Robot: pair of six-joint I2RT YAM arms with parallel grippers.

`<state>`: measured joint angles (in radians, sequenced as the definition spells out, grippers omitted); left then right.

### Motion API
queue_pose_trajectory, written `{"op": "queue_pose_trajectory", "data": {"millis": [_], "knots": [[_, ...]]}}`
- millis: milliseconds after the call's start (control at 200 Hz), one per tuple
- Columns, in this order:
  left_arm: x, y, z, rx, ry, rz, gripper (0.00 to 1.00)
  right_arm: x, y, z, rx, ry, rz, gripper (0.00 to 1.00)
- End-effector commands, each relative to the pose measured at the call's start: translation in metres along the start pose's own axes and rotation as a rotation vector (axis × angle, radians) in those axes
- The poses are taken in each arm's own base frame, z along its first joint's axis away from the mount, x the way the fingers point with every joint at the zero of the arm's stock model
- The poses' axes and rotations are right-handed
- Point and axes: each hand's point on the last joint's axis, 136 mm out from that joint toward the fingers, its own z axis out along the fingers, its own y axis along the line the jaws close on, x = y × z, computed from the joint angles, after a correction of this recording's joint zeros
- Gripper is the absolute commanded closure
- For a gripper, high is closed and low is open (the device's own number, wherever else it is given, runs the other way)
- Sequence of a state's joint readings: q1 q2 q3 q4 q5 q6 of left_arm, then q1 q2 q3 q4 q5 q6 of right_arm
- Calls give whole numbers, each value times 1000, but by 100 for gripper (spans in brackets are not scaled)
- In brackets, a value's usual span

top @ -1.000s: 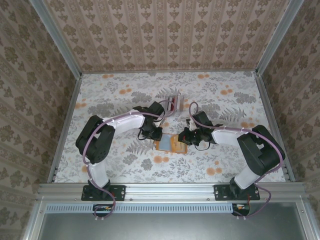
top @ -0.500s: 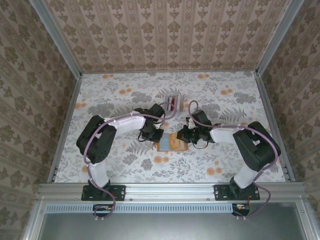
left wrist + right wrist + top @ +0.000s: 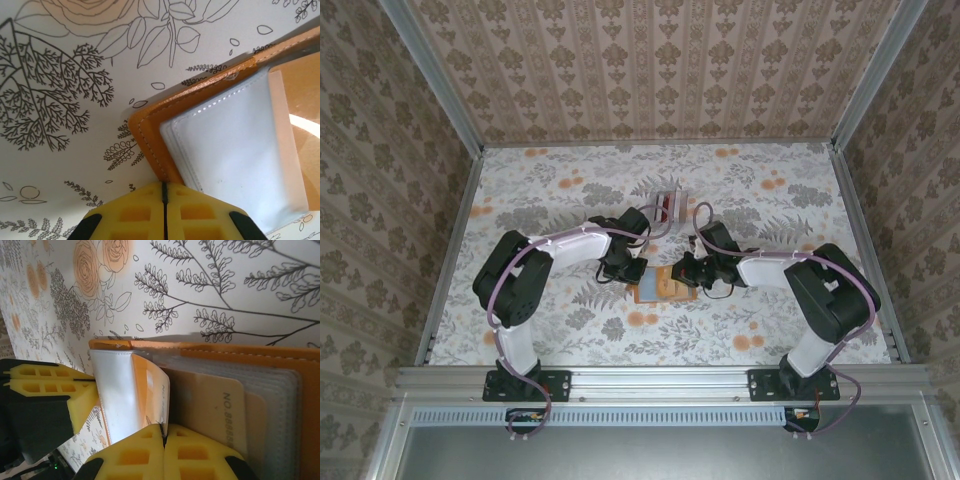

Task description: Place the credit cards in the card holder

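Bright, even light with soft shadows; a glare streak on the card holder (image 3: pixel 225 150).

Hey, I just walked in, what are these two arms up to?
Both arms meet over the open orange card holder in the middle of the table. The left end effector is closed on its orange edge, beside the grey-blue flap. The right end effector is closed at the clear pockets, where a card already sits. Whether it pinches another card is unclear.
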<state>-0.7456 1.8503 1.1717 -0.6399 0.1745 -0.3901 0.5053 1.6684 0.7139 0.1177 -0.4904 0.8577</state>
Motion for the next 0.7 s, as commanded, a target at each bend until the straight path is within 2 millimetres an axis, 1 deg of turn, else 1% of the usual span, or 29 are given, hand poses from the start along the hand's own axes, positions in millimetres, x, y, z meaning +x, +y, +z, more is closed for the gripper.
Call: {"op": "queue_pose_trajectory", "data": {"millis": [0, 105, 155, 355, 500, 695], "knots": [[12, -5, 6, 12, 37, -2, 93, 18, -18, 0, 114, 40, -18, 99], [10, -7, 6, 17, 37, -1, 93, 18, -23, -3, 153, 27, -31, 99], [9, -8, 6, 21, 37, 2, 93, 17, -22, -2, 158, 29, -40, 99], [7, -10, 3, 21, 34, 8, 93, 18, -9, 10, 184, 47, -100, 99], [8, -9, 2, 16, 30, 5, 93, 17, -6, 19, 198, 38, -108, 99], [11, -8, 4, 18, 30, -2, 93, 18, -8, 26, 253, 32, -133, 98]]}}
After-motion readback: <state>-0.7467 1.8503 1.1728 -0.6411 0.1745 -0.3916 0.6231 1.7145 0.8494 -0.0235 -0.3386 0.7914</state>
